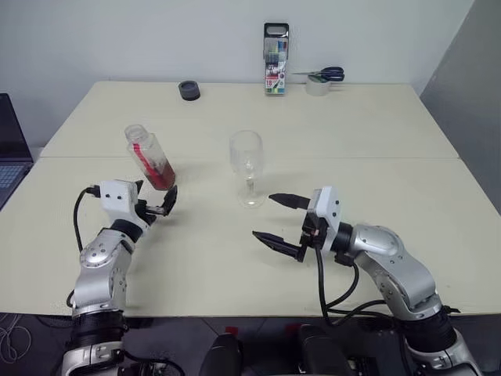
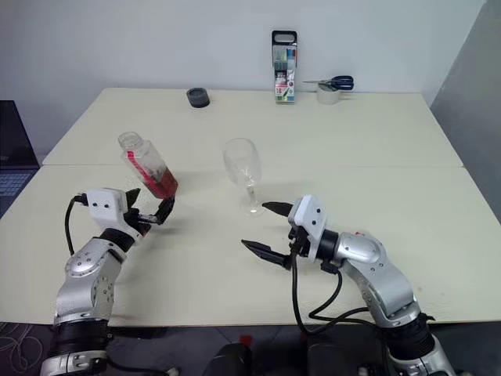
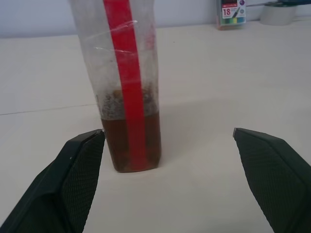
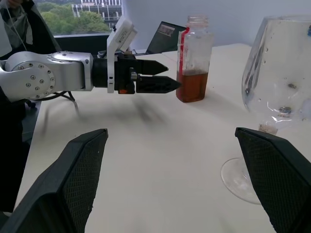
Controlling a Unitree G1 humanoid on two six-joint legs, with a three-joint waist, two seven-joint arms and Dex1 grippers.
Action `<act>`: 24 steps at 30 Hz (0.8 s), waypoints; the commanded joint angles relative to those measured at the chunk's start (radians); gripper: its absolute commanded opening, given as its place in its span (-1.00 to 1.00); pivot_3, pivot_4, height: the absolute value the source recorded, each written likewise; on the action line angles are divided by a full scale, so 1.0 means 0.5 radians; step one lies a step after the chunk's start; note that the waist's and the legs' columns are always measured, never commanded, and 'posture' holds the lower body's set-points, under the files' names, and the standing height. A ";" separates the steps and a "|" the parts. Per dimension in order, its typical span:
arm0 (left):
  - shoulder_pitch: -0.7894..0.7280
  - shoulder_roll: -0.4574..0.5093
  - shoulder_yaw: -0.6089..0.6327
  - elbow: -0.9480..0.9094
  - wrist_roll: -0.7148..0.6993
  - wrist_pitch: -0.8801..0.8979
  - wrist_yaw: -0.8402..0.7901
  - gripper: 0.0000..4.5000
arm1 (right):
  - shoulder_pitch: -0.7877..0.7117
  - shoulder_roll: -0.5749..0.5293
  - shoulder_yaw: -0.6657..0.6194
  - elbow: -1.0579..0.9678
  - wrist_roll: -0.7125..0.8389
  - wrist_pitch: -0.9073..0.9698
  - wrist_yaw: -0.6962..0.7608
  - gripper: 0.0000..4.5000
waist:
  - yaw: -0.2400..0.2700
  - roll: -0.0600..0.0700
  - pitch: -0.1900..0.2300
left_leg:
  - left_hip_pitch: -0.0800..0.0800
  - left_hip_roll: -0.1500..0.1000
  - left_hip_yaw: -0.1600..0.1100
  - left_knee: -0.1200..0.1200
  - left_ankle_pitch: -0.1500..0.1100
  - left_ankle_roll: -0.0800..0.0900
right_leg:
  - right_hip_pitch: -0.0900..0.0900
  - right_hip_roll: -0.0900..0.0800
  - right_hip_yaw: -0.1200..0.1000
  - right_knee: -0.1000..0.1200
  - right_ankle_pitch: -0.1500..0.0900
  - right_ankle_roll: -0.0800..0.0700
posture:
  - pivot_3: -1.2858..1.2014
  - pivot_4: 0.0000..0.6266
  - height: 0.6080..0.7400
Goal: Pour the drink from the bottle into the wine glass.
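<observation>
head views: my left gripper sits just short of the bottle, jaws spread wide and holding nothing, so i judge the grasp is not yet made. the bottle stands uncapped on the tabletop, to the left of the glass; a dark cap lies well behind, near the far edge. the drink fills only the bottle's base. left wrist view: the bottle stands between the jaws' line but beyond their tips, nearer one finger. my right gripper points leftward near the glass foot, jaws equally wide and empty, probably placed to steady the stem during pouring. the glass looks empty. a pen case, scissors and tape roll stay clear at the back.
</observation>
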 commanded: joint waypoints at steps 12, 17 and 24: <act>-0.006 -0.014 0.029 -0.153 0.029 0.071 0.155 1.00 | -0.044 -0.001 -0.008 -0.055 0.082 0.034 0.012 0.99 | 0.000 0.000 0.000 | 0.000 0.001 0.000 0.000 0.000 0.000 | 0.000 0.000 0.000 0.000 0.000 0.000 | 0.03 -0.52 1.00; -0.005 -0.014 0.033 -0.164 0.029 0.098 0.187 1.00 | -0.050 -0.006 0.004 -0.044 0.080 0.030 0.025 0.99 | 0.000 0.000 0.000 | 0.000 0.000 0.000 0.000 0.000 0.000 | 0.000 0.000 0.000 0.000 0.000 0.000 | 0.03 -0.52 1.00; -0.020 0.002 0.052 -0.122 0.028 0.132 0.226 1.00 | -0.063 -0.007 0.029 -0.045 0.088 0.046 0.049 0.99 | 0.000 0.000 0.000 | 0.000 0.000 0.000 0.000 0.000 0.000 | 0.000 0.000 0.000 0.000 0.000 0.000 | 0.03 -0.52 1.00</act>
